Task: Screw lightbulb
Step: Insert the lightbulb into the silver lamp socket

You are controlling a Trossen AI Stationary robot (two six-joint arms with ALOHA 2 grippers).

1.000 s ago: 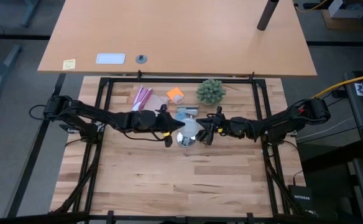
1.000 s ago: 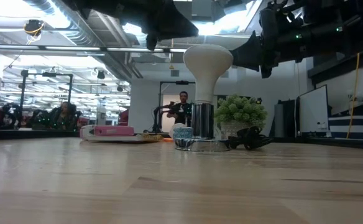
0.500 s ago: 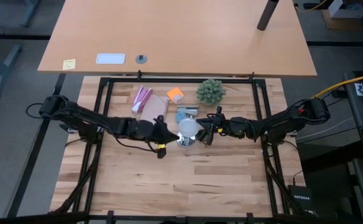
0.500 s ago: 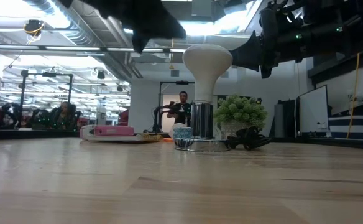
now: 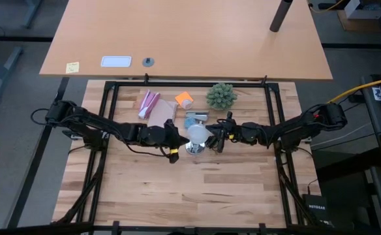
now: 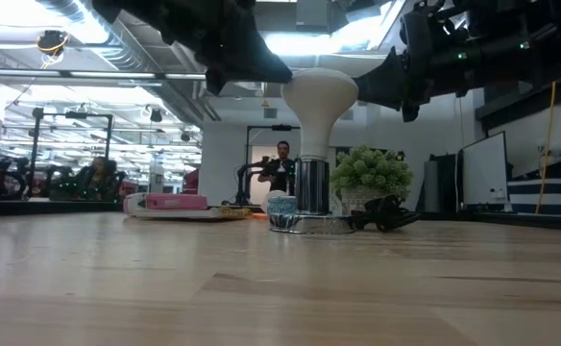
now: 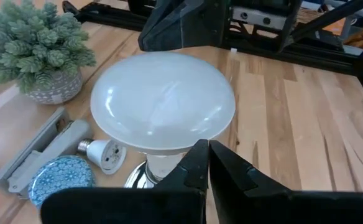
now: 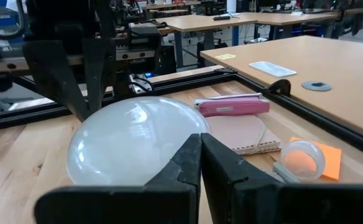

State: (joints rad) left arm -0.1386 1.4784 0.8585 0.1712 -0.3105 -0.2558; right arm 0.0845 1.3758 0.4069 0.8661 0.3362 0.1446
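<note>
Lightbulb [image 5: 198, 134] stands upright in the silver socket base [image 6: 306, 223] at mid-table, dome up, just in front of the potted green plant [image 5: 221, 96]. Left gripper [image 5: 172, 142] sits close beside the bulb on its left, fingers pressed together, gripping nothing. Right gripper [image 5: 215, 136] sits close at the bulb's right side, fingers likewise closed and empty. Both hang level with the dome.

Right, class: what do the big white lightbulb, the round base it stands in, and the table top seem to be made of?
Lightbulb: frosted white glass or plastic, smooth with soft highlights; which one is unclear.
Base: probably polished metal, shiny silver and mirror-like.
Table top: light wood planks with visible grain and seams.
</note>
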